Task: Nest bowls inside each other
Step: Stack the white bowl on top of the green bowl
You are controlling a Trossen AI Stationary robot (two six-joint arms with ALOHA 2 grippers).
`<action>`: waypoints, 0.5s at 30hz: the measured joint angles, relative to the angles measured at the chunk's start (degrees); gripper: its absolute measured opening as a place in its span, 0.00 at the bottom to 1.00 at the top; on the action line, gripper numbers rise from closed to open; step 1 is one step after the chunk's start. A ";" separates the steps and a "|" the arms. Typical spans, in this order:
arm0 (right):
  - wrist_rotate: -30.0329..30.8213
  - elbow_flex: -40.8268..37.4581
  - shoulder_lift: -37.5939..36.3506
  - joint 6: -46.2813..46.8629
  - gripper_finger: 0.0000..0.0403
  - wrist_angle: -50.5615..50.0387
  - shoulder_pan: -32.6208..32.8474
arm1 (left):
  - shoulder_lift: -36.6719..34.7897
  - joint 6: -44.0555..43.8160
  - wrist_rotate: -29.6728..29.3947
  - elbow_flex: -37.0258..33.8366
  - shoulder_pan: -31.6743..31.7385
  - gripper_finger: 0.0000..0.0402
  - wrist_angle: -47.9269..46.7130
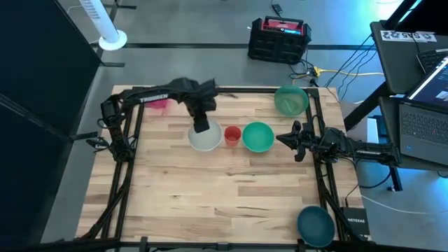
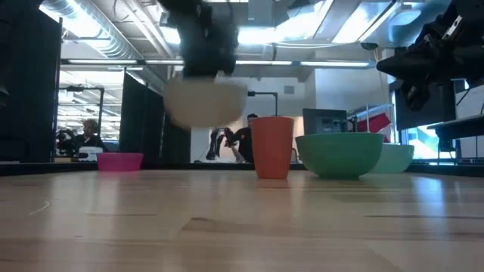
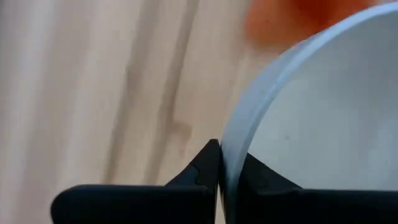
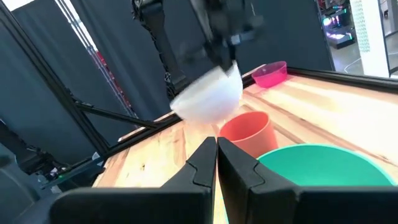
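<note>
1. A red cup (image 1: 232, 135) stands upright on the wooden table (image 1: 224, 196).
2. A black-and-red case (image 1: 279, 38) sits on the floor beyond the table's far edge.
3. A laptop (image 1: 427, 112) rests off the table's right side.
4. A white fan base (image 1: 112, 40) stands beyond the table's far left corner.

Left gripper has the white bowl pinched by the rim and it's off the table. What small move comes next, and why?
Probably carry the white bowl sideways over the red cup toward the green bowl. The left gripper is shut on its rim and holds it clear of the table, while the green bowl sits open just past the cup.
</note>
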 joint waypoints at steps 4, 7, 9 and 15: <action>-0.09 0.00 0.00 0.47 0.00 0.04 0.00 | 4.70 -0.57 0.86 10.97 -1.28 0.00 -0.49; -0.16 0.00 -0.01 0.81 0.00 0.06 0.00 | 8.22 -1.00 1.51 19.20 -2.24 0.00 -0.86; -0.21 0.00 -0.01 1.05 0.00 0.08 0.00 | 10.57 -1.28 1.94 24.68 -2.88 0.00 -1.10; -0.40 0.00 -0.02 1.73 0.00 0.14 0.00 | 17.63 -2.15 3.28 40.91 -4.81 0.00 -1.61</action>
